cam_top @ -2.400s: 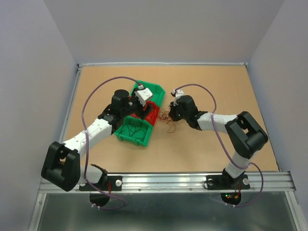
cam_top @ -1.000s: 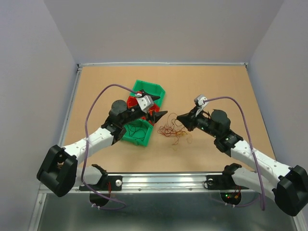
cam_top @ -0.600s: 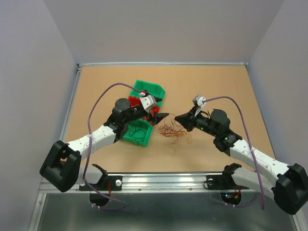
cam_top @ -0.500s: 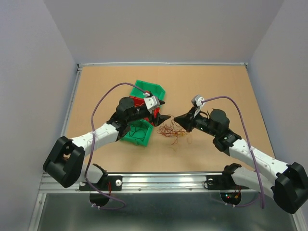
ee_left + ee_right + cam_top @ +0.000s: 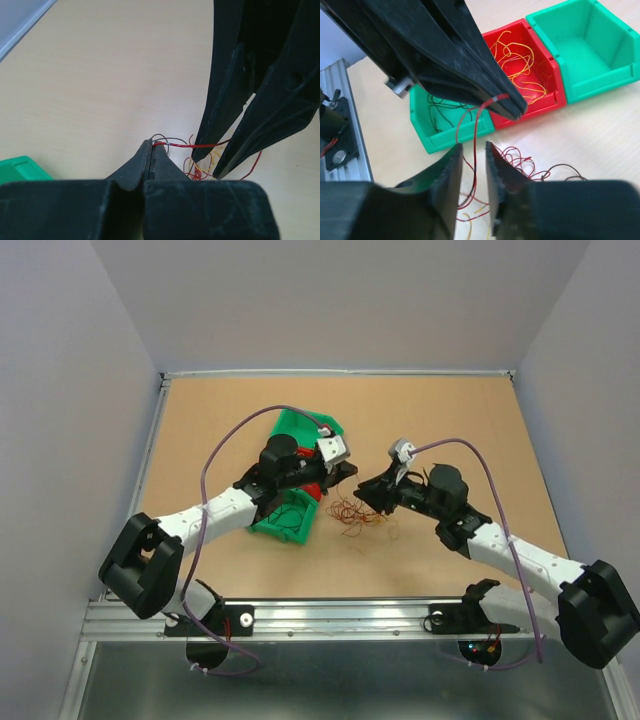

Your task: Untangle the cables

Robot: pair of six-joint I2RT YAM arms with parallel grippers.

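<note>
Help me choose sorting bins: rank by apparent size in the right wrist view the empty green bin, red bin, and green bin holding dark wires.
1. Empty green bin.
2. Red bin.
3. Green bin holding dark wires, though the left fingers hide part, so unsure.

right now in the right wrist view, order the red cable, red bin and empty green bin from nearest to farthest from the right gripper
1. Red cable: hanging right at the open jaws of the right gripper.
2. Red bin: beyond, middle of the row.
3. Empty green bin: far right end.
</note>
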